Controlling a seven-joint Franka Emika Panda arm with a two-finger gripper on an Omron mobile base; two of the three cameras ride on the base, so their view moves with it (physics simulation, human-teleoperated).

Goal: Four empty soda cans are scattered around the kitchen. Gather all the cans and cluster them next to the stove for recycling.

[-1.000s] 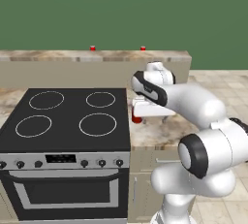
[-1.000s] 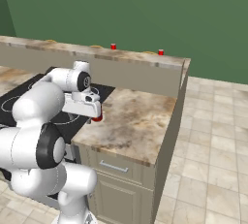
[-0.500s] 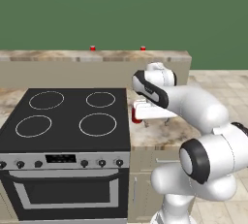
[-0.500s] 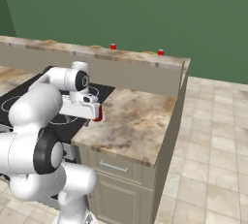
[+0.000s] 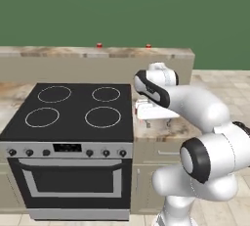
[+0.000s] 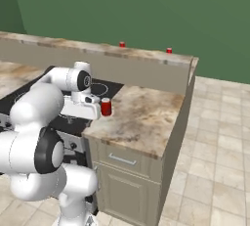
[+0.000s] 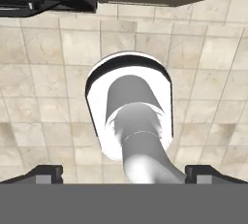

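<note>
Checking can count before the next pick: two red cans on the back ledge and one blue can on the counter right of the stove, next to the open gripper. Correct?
Not quite: the can on the counter is red, not blue, as the right base view shows. The rest holds: two red cans sit on the back ledge, and the one right of the stove stands next to the open gripper.

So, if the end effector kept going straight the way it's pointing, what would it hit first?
The end effector points down at the tiled floor, so likely that first; depth is unclear.
</note>
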